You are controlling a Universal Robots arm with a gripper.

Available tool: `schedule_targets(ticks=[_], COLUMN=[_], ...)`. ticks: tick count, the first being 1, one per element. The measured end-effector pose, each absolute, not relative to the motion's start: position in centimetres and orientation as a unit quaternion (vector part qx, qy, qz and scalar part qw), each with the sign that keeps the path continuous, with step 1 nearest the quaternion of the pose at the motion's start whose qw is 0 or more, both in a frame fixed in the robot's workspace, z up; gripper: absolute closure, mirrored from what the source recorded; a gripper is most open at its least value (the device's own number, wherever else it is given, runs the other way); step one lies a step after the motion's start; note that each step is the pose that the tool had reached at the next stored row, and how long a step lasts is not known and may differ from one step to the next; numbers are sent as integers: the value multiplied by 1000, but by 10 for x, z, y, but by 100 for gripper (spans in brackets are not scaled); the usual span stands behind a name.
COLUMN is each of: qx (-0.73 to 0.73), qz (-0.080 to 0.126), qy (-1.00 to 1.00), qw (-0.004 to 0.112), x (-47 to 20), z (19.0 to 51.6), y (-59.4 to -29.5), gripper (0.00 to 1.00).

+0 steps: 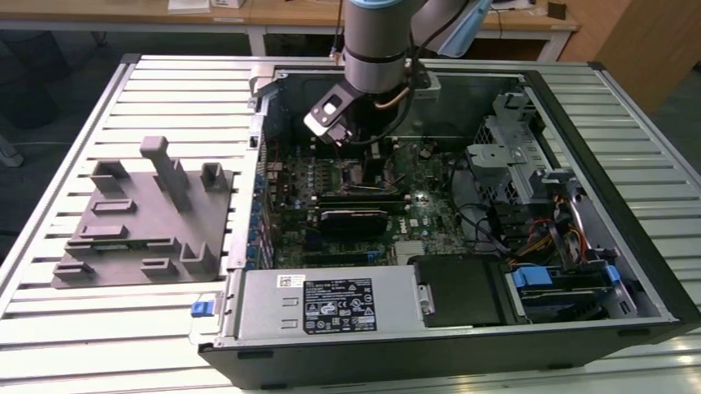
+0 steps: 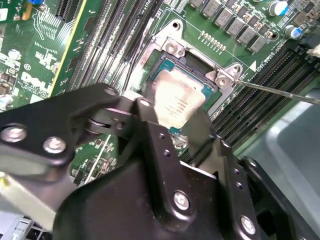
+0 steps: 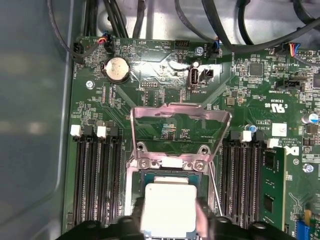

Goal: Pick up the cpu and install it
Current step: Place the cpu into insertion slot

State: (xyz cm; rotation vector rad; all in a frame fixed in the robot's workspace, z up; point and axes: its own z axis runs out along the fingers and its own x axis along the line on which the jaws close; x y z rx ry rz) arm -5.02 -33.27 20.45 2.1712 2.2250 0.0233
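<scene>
Small square silvery-white cpu (image 3: 167, 206) between the part-open fingers of black gripper (image 3: 169, 217), resting in open metal socket frame (image 3: 145, 163) on green motherboard (image 3: 90, 117).

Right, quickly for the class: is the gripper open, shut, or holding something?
The gripper is half open and closing, holding nothing yet; the chip is between the fingers, in the socket.
</scene>
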Motion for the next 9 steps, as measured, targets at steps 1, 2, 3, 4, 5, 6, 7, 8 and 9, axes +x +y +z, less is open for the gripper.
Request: schedule_targets(ticks=[1, 2, 3, 4, 5, 6, 7, 8, 9], qx=[698, 698, 698, 698, 698, 698, 698, 698, 698], qz=[7, 7, 6, 6, 6, 5, 5, 5, 5], qy=[716, 716, 716, 716, 716, 716, 716, 716, 716], qw=[16, 16, 15, 15, 14, 14, 14, 14, 14], x=[-50, -50, -50, -50, -50, -50, -50, -50, -50], z=[206, 206, 207, 208, 209, 210, 210, 211, 212], y=[-333, -333, -333, -333, -333, -333, -333, -333, -333], gripper=[54, 54, 60, 60, 65, 71, 77, 77, 83])
